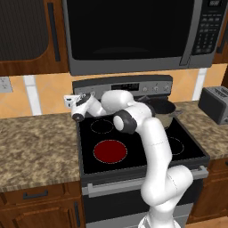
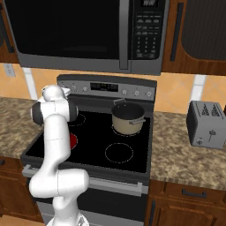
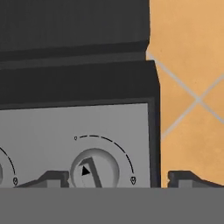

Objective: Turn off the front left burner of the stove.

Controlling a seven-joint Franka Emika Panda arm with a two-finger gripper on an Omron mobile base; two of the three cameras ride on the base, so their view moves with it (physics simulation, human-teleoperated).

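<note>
A: Stove [image 1: 133, 164], burner disc [image 1: 110, 151] glowing red at the cooktop's front left. Arm reaches to the back panel's left end. Step in hand: lining up on the knob.

B: Hand view: gripper [image 3: 118, 177] spread, knob [image 3: 94, 170] between the tips, off toward one finger. Not yet gripped. Next, I'd judge: centre, close, turn to off.

A: Right base view adds the pot [image 2: 128, 118] at back right; hand view alone shows the knob's pointer.
</note>
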